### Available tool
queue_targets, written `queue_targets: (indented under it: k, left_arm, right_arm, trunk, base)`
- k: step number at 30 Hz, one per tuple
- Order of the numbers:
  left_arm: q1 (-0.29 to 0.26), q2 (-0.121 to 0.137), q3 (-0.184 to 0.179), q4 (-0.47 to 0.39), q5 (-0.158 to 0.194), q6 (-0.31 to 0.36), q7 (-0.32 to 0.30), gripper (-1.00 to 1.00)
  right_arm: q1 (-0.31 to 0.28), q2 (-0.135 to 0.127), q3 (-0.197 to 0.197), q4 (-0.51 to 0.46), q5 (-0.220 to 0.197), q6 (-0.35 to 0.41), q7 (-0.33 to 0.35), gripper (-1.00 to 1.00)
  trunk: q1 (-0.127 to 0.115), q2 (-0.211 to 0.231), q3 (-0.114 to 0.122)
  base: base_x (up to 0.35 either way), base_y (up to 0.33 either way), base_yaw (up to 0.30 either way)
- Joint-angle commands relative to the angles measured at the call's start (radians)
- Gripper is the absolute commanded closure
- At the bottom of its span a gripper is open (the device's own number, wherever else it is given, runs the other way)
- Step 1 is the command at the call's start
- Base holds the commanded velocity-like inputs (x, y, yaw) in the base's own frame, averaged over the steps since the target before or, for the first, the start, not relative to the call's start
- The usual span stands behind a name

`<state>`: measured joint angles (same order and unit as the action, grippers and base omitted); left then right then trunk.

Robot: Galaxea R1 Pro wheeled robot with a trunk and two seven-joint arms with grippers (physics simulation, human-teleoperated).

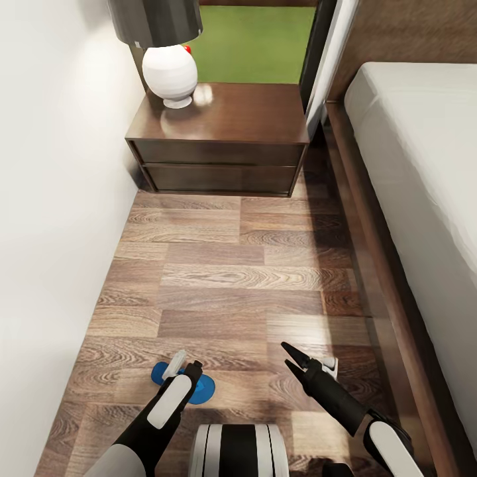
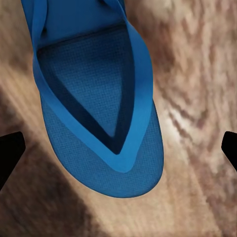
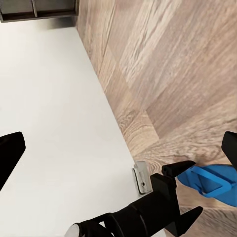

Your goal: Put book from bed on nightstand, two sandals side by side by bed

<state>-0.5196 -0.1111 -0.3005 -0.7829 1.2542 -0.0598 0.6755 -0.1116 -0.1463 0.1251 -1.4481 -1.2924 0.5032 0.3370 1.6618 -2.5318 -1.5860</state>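
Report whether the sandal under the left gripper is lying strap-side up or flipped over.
Strap-side up. The left wrist view shows the sandal flat on the wood floor with its V-shaped strap on top.

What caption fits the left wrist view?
Open left pincer poised over a blue flip-flop on the wood-plank floor.

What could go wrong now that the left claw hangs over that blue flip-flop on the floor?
1. The left claw is open above a blue sandal that lies flat on the wood floor. The sole looks thin, so the fingers might hit the planks or slide off it.
2. The white wall is close on that side, so a wide swing of the arm could brush it.
3. The right claw hangs open near the bed frame and could bump it.
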Motion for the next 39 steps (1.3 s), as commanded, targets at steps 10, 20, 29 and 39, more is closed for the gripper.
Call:
queue_targets:
  k: [10, 20, 29, 39]
  left_arm:
    - [0.0, 0.001, -0.003, -0.001, 0.008, -0.006, 0.004, -1.0]
    - [0.0, 0.001, -0.003, -0.001, 0.008, -0.007, 0.004, -1.0]
    - [0.0, 0.001, -0.003, -0.001, 0.008, -0.008, 0.004, -1.0]
    - [0.0, 0.001, -0.002, -0.001, 0.008, -0.008, 0.004, -1.0]
  right_arm:
    - [0.0, 0.0, 0.001, -0.002, -0.005, 0.003, 0.0, -1.0]
    - [0.0, 0.001, 0.001, -0.003, -0.004, 0.003, -0.001, -1.0]
    - [0.0, 0.005, 0.002, -0.003, -0.001, 0.002, -0.002, -1.0]
    - [0.0, 0.006, 0.002, -0.004, -0.001, 0.001, -0.002, -1.0]
  trunk:
    - [0.0, 0.0, -0.001]
    - [0.0, 0.0, -0.001]
    - [0.002, -0.001, -0.016]
    - [0.004, -0.003, -0.039]
  base:
    - [0.0, 0.0, 0.0]
    - [0.0, 0.0, 0.0]
    - [0.0, 0.0, 0.0]
    - [0.0, 0.0, 0.0]
